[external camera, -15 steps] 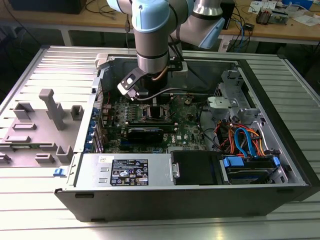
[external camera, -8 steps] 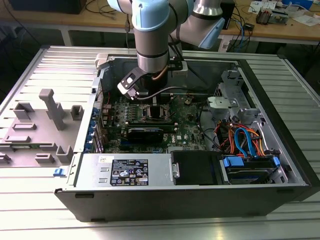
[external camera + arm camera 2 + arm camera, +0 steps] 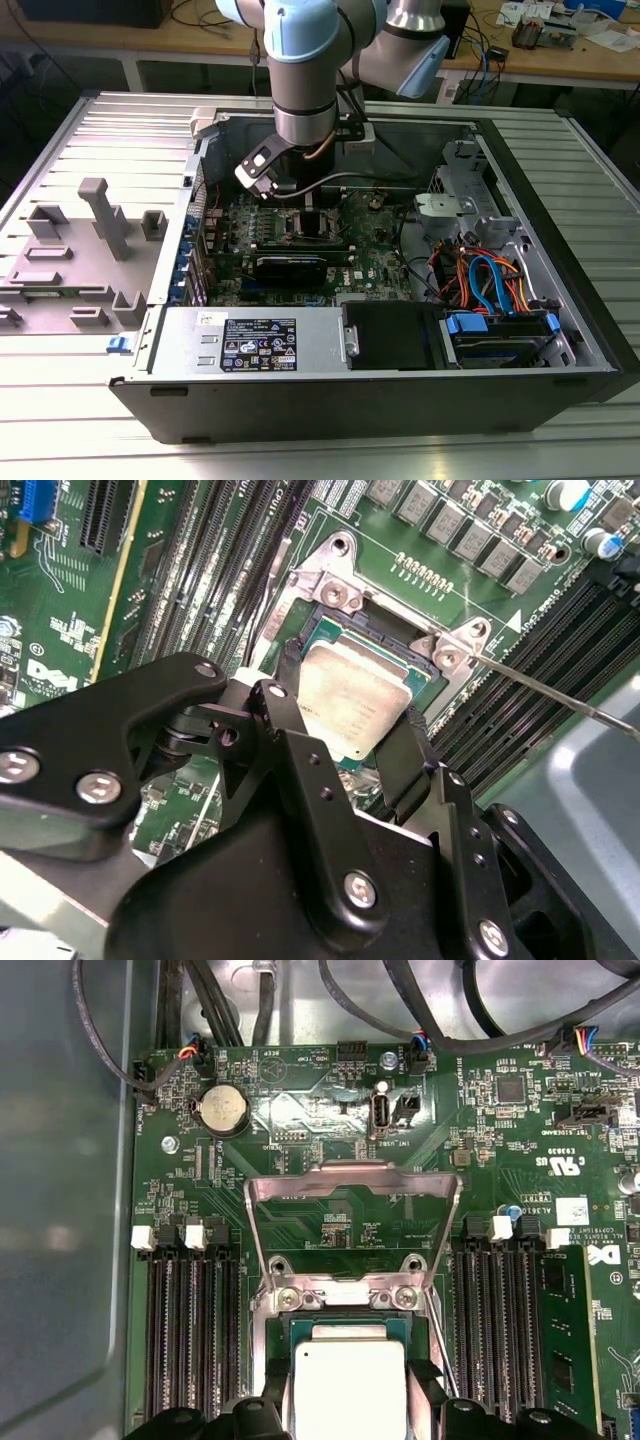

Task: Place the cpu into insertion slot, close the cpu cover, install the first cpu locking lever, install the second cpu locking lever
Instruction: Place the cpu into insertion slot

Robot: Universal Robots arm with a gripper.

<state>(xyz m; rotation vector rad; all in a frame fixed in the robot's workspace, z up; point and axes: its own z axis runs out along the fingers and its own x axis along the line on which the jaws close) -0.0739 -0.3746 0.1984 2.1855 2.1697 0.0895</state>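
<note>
Currently the tool (image 3: 352,718) clasps one cpu (image 3: 345,698) between two fingers (image 3: 410,752) over the insertion slot (image 3: 345,620), cpu cover (image 3: 350,1176) raised.

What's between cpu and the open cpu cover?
In the first wrist view, the silver hinge bracket with two screws sits between cpu and cpu cover.

**Robot arm inside an open computer case**

The arm (image 3: 305,90) reaches down from 12 o'clock into the computer case (image 3: 400,405), which lies open on a ribbed metal table (image 3: 80,440). Its gripper (image 3: 308,212) sits low over the green motherboard (image 3: 380,258), near the case's centre. A labelled power supply (image 3: 250,345) lies at 6 o'clock and blue and orange cables (image 3: 488,285) at 4 o'clock. A grey plastic fixture (image 3: 95,240) stands outside the case at 9 o'clock.
</note>
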